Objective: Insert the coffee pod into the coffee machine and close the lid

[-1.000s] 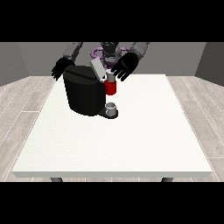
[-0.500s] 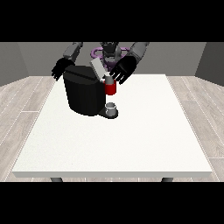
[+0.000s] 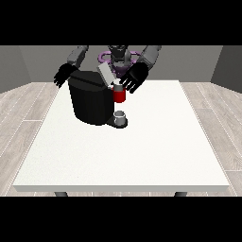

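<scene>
A black coffee machine (image 3: 90,101) stands on the white table (image 3: 142,142) left of centre. Its grey lid (image 3: 106,74) is tilted up and open above a red front part (image 3: 119,95). A small grey cup (image 3: 120,116) sits on the machine's base. The hand at the view's right (image 3: 133,78) hovers just right of the lid, holding the grey coffee pod at its fingertips. The hand at the view's left (image 3: 63,75) hangs open behind the machine's far left corner. The coffee pod shows just above the red front part, partly in it.
The robot's torso (image 3: 118,59) stands behind the table's far edge. Wooden floor surrounds the table. The table's near half and right side hold no objects.
The hand at the view's right has moved left and slightly down towards the raised lid. The lid stays raised and the other hand has barely shifted.
</scene>
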`<act>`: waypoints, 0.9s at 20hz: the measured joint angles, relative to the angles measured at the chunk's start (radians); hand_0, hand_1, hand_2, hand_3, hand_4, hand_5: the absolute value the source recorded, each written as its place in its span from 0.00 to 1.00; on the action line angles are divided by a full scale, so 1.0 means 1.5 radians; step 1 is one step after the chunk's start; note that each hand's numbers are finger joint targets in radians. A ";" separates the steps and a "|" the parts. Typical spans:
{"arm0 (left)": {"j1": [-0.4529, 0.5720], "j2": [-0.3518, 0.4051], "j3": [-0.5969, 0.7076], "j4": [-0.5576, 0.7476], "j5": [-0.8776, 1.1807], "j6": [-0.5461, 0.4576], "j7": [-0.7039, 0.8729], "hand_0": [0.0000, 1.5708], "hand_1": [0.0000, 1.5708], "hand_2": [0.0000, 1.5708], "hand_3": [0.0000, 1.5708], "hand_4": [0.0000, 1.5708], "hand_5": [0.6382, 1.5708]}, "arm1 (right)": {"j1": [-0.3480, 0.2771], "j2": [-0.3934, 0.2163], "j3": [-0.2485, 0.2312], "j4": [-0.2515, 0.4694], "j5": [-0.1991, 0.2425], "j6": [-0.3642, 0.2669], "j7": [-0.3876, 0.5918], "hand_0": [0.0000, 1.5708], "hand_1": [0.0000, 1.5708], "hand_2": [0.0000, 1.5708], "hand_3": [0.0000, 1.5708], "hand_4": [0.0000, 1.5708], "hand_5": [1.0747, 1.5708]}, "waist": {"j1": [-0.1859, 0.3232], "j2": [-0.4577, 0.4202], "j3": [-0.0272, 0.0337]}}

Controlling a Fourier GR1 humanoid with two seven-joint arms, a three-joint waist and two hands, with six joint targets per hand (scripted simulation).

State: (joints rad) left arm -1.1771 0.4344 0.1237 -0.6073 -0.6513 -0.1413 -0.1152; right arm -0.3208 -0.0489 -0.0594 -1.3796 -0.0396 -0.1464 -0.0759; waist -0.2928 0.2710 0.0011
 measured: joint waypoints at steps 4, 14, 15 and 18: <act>-0.002 -0.005 0.000 -0.002 -0.001 -0.006 0.001 0.74 0.74 0.76 0.67 0.29 1.00 | 0.000 0.008 0.002 0.007 0.004 -0.009 -0.004 0.00 0.00 0.00 0.00 0.26 1.00 | 0.004 -0.001 0.0001; 0.014 0.006 -0.008 0.002 -0.018 -0.005 -0.022 0.67 0.67 0.72 0.61 0.23 1.00 | 0.012 0.001 0.000 -0.003 0.001 -0.008 0.009 0.00 0.00 0.00 0.00 0.28 1.00 | 0.005 -0.008 -0.0001; 0.010 0.010 -0.007 0.001 -0.021 -0.004 -0.023 0.67 0.67 0.71 0.61 0.23 1.00 | 0.008 0.000 -0.002 -0.003 -0.001 -0.005 0.004 0.00 0.00 0.00 0.00 0.27 1.00 | 0.004 -0.003 -0.0001; 0.003 0.011 -0.008 -0.003 -0.025 0.000 -0.027 0.68 0.68 0.71 0.59 0.24 1.00 | 0.005 0.007 0.000 0.001 0.003 -0.011 -0.011 0.00 0.00 0.00 0.00 0.29 1.00 | 0.006 0.006 0.0000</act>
State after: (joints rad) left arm -1.1733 0.4513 0.1112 -0.6117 -0.6891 -0.1407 -0.1561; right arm -0.3138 -0.0388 -0.0598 -1.3778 -0.0352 -0.1633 -0.0925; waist -0.2837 0.2805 0.0011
